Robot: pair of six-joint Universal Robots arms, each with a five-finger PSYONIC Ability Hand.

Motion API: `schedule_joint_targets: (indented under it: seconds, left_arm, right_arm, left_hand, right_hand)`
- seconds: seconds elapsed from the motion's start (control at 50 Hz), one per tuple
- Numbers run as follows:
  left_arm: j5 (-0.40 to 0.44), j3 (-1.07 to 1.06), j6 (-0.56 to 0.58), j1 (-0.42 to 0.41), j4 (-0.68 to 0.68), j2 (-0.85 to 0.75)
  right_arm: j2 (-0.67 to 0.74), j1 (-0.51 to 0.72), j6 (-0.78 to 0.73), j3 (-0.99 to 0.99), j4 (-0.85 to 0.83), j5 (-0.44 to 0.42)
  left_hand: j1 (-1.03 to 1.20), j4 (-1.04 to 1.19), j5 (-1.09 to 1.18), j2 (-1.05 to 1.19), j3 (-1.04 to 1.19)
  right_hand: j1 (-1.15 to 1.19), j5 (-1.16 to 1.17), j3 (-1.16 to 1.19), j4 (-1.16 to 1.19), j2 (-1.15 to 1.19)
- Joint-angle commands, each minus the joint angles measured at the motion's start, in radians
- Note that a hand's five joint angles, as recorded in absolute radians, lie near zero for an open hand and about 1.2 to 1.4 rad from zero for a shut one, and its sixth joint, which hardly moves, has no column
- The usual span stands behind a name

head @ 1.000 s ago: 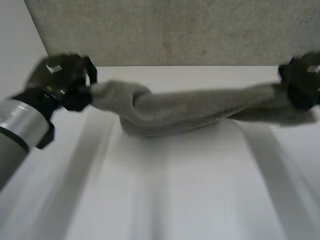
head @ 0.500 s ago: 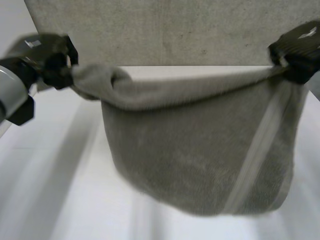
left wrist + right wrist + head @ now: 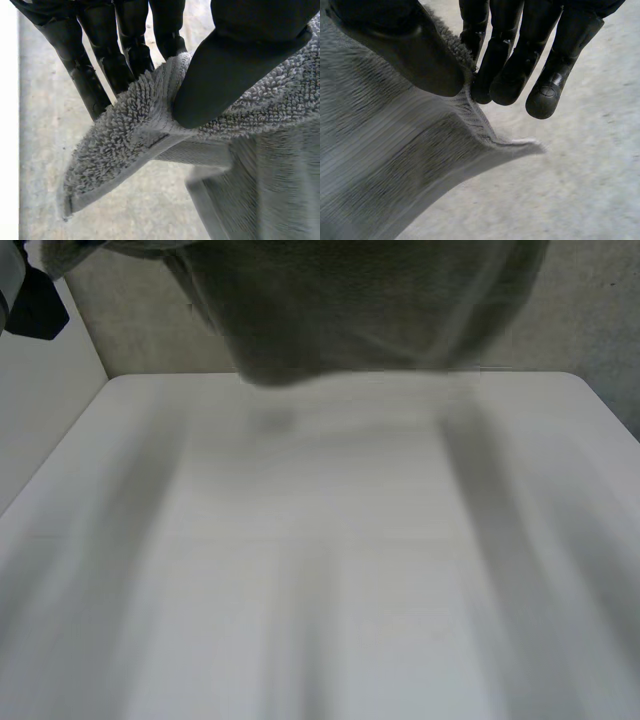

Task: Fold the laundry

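Observation:
A grey terry towel point(image 3: 360, 310) hangs in the air above the far edge of the white table point(image 3: 320, 540), its lower edge clear of the tabletop. In the left wrist view my left hand point(image 3: 235, 50) is shut on one top corner of the towel point(image 3: 135, 130), the thumb pressing the cloth against the fingers point(image 3: 125, 55). In the right wrist view my right hand point(image 3: 400, 45) pinches the opposite top corner of the towel point(image 3: 380, 150) between thumb and fingers point(image 3: 510, 65). A dark part of my left arm point(image 3: 35, 310) shows beside the towel.
A grey concrete wall stands behind the table's far edge. The table's left edge point(image 3: 60, 450) borders a pale wall.
Both hands have risen sharply with the towel. It went from a bunched roll near the table to hanging spread, then lifted clear of the tabletop.

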Motion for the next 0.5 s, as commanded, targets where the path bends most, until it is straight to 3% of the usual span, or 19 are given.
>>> schedule_joint_targets:
  seconds: [0.02,0.08,0.24,0.36,0.5]
  left_arm:
    - [-0.007,-0.221,0.069,0.000,0.011,-0.017]
    - [-0.007,-0.337,0.141,0.000,0.014,-0.057]
    - [-0.010,-0.589,0.301,0.004,0.029,-0.186]
    - [-0.009,-0.696,0.330,0.029,0.057,-0.188]
    - [-0.007,-0.738,0.330,0.057,0.060,-0.090]
  right_arm:
    - [0.019,0.010,-0.131,0.245,0.265,-0.091]
    - [0.022,0.010,-0.136,0.309,0.266,-0.092]
    - [0.089,0.010,-0.168,0.712,0.035,-0.114]
    - [0.113,0.000,-0.245,0.810,0.012,-0.100]
    - [0.007,-0.029,-0.268,0.922,-0.007,-0.114]
  left_hand:
    - [0.244,0.178,0.232,0.179,0.180]
    - [0.244,0.178,0.232,0.179,0.180]
    - [0.244,0.178,0.232,0.179,0.180]
    - [0.244,0.178,0.232,0.179,0.180]
    - [0.244,0.178,0.232,0.179,0.180]
  right_hand:
    - [0.063,0.046,0.050,0.058,0.056]
    - [0.063,0.046,0.050,0.058,0.056]
    - [0.063,0.046,0.050,0.058,0.056]
    - [0.063,0.046,0.050,0.058,0.056]
    - [0.063,0.046,0.050,0.058,0.056]
